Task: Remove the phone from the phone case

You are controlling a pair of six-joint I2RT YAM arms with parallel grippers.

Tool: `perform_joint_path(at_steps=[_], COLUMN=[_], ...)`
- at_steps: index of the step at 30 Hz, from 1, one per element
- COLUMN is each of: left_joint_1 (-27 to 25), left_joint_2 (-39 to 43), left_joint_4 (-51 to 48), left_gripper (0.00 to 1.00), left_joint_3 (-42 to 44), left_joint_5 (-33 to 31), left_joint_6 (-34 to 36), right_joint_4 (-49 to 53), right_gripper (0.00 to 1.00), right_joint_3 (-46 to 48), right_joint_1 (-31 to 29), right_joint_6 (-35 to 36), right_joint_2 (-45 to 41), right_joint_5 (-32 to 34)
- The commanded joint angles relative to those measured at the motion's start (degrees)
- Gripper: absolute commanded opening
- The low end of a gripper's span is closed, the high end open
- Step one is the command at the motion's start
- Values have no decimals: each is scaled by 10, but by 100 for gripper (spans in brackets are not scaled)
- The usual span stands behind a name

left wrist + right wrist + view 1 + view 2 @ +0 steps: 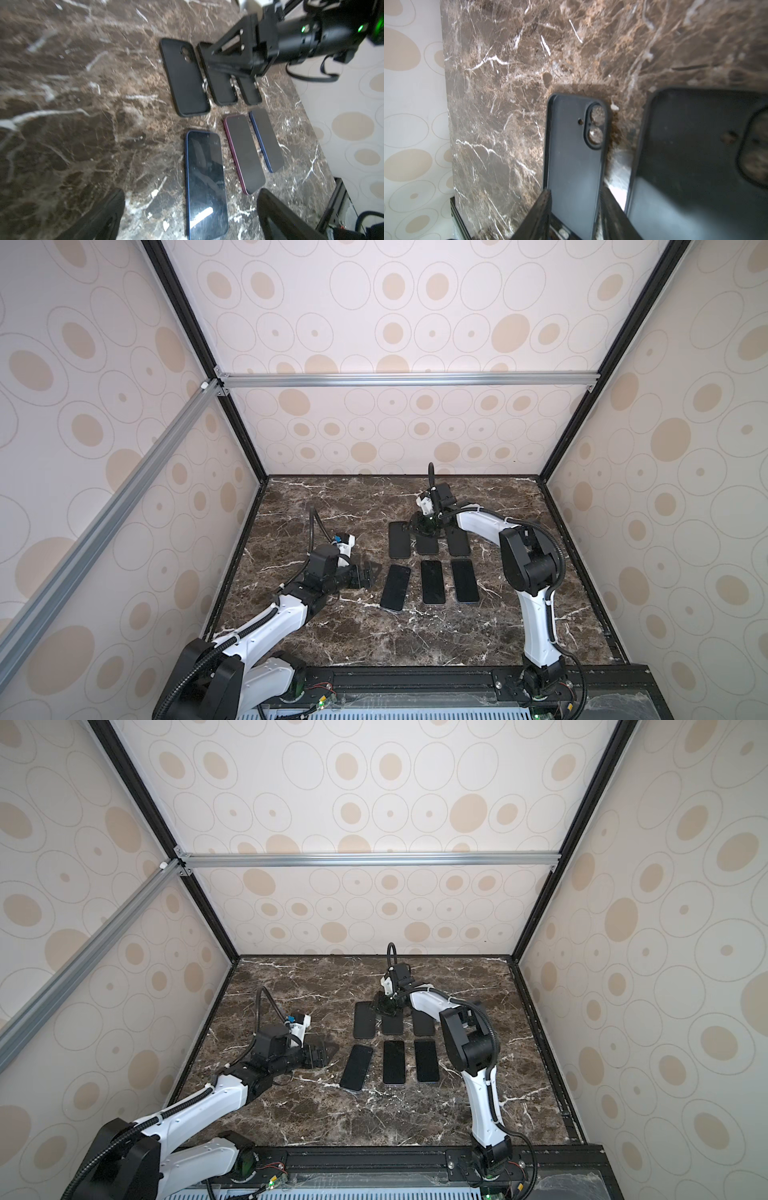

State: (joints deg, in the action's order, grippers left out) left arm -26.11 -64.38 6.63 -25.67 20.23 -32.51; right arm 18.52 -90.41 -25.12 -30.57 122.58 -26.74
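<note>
Three slim, dark-screened phones [433, 581] lie bare in a row on the brown marble tabletop [332, 635]. Three empty black rubbery phone cases [400, 540] are lined up just behind them, so the job looks all but finished. The right gripper [426, 526] hangs over the left black case, jaws flanking its sides; whether they pinch it cannot be told. The left gripper [368, 574], spread wide and empty, hovers just beside the blue-edged phone [205, 182].

Matt, perhaps rubbery phone cases [185, 79]; glossy glass-fronted phones [205, 182]; polished marble-look tabletop [83, 104].
</note>
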Motion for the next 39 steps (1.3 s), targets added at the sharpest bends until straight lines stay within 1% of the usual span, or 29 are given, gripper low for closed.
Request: perform_joint_path(at_steps=[1, 6, 10, 15, 19, 22, 28, 34, 39], left_joint_1=[-32, -69, -92, -112, -130, -145, -175, -196, -207], left_joint_2=[-8, -34, -66, -104, -118, -124, -116, -111, -129], left_joint_4=[4, 18, 27, 33, 39, 39, 29, 63, 91], left_gripper=[97, 96, 96, 96, 96, 96, 95, 95, 95], left_joint_3=[15, 31, 22, 7, 1, -2, 3, 18, 14], left_joint_5=[-23, -32, -31, -31, -27, -25, -30, -20, -5], left_joint_6=[-38, -61, -63, -66, -75, -82, -102, -127, -137], right_joint_4=[-16, -27, -7, 21, 44, 51, 60, 56, 55], right_gripper=[41, 42, 42, 42, 42, 42, 42, 42, 42], right_joint_3=[50, 147, 206, 259, 281, 294, 293, 299, 307], right_joint_1=[2, 2, 2, 2, 4, 6, 9, 8, 8], right_joint_6=[0, 3, 21, 38, 44, 48, 49, 47, 46], right_joint_2=[-97, -212, -294, -377, -425, -444, -453, -453, -457], right_joint_5=[2, 10, 28, 52, 77, 90, 86, 84, 86])
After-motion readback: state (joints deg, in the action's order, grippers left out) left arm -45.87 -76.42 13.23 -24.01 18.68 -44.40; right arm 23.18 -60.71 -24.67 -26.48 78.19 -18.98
